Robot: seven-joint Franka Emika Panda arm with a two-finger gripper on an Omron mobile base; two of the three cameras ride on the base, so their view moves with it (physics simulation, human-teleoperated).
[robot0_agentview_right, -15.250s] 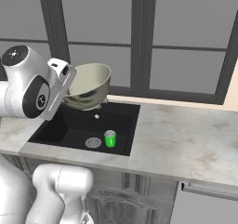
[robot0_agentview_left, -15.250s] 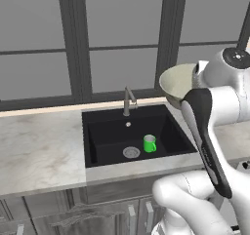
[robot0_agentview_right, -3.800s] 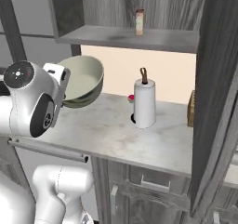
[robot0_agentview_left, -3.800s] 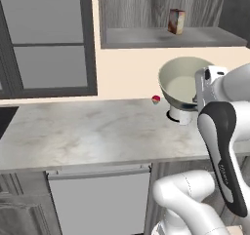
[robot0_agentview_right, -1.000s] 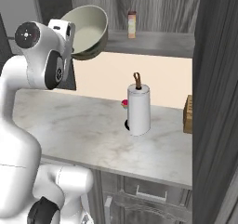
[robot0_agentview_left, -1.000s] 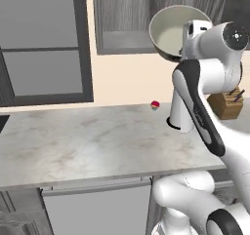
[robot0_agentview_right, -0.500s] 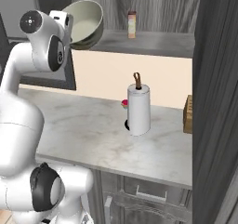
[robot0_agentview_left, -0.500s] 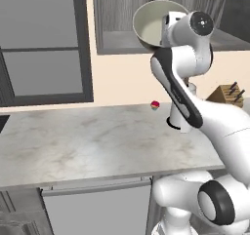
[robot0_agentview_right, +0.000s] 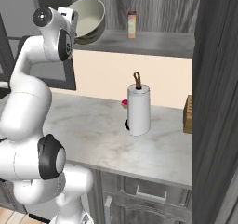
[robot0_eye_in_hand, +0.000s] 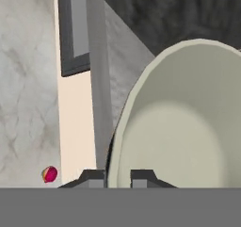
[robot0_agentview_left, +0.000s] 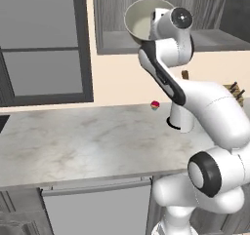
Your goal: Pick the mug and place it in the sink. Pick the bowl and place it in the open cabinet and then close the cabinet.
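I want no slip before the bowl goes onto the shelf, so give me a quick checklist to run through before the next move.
1. Gripper shut on the bowl rim: ok.
2. Bowl raised to the height of the cabinet shelf: ok.
3. Bowl resting on the shelf: not ok, it hangs in the air at the shelf's left end.
4. Bare shelf space left of the small box: ok.
5. Bowl level: not ok, it is tilted with its opening sideways.
6. Cabinet door swung open, off the shelf front: ok.
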